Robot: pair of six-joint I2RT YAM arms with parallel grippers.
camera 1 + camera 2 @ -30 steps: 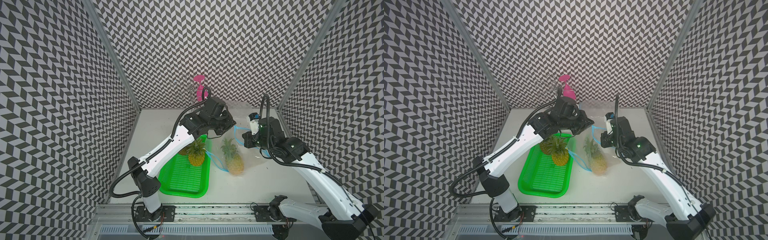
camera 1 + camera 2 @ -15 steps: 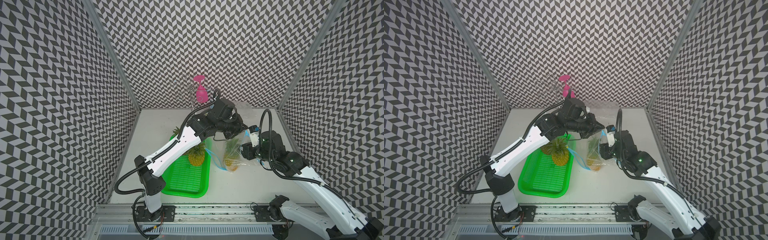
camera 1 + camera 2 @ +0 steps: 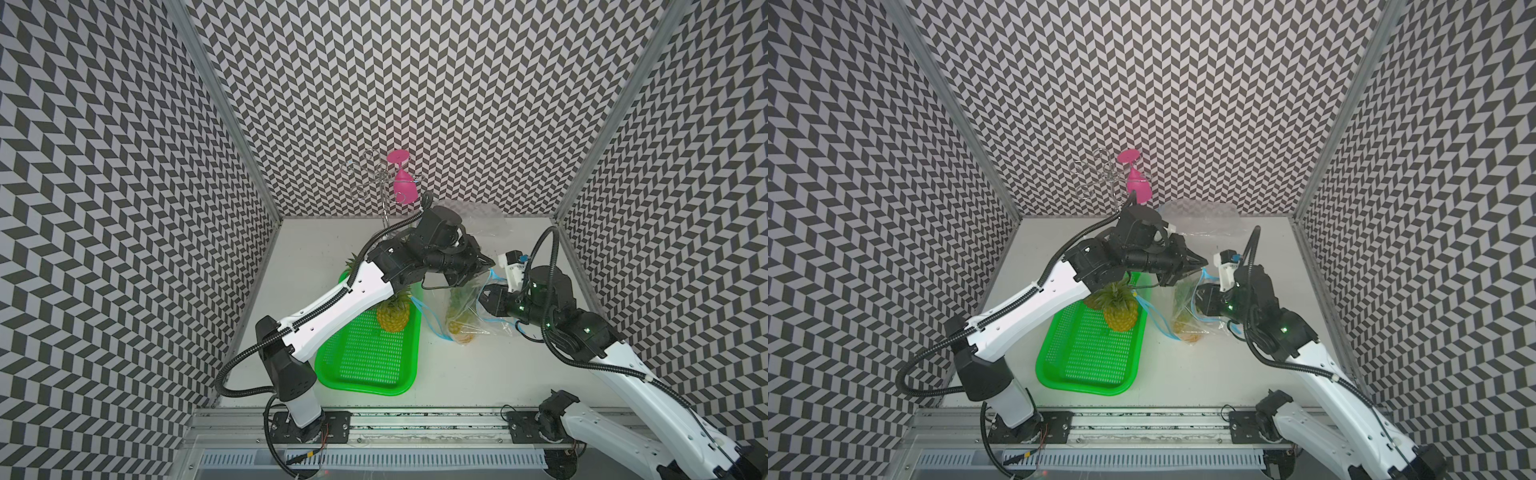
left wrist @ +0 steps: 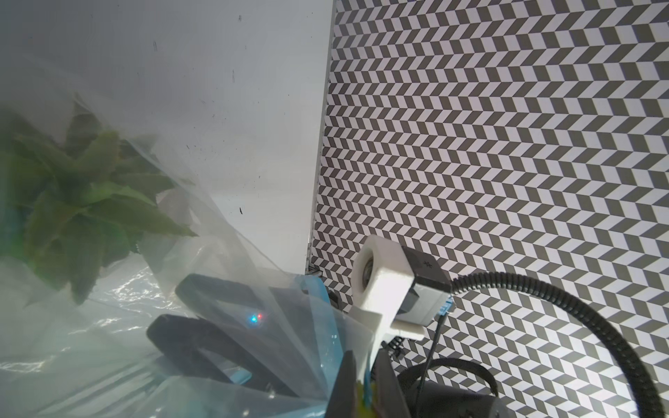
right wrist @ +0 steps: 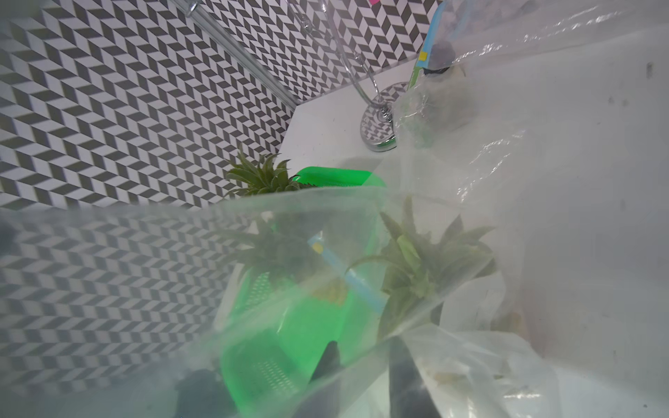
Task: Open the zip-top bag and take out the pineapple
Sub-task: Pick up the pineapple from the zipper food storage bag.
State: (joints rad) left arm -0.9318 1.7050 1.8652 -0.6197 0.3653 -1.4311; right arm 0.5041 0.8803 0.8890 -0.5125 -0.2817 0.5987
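Note:
The clear zip-top bag (image 3: 494,324) (image 3: 1214,326) hangs upright from its blue zip edge, with its bottom on the table. My left gripper (image 3: 491,264) (image 3: 1204,262) (image 4: 365,362) is shut on that blue edge and holds it up. The pineapple (image 3: 459,328) (image 3: 1185,328) is inside the bag, and its green crown (image 5: 420,267) (image 4: 83,202) shows through the film. My right gripper (image 3: 482,297) (image 3: 1198,297) (image 5: 364,358) is at the bag's upper side, just below the left one. Its fingers stand apart with bag film lying across them.
A second pineapple (image 3: 392,318) (image 3: 1121,316) lies on the green tray (image 3: 365,388) (image 3: 1084,384) left of the bag, under my left arm. A crumpled empty bag (image 3: 482,216) lies by the back wall. A wire rack with a pink glass (image 3: 403,187) stands at the back.
My left gripper swung right and kept the bag's zip edge up, so the bag stayed hanging. My right gripper let go of the zip edge, dropped toward the bag's side, opened, then narrowed.

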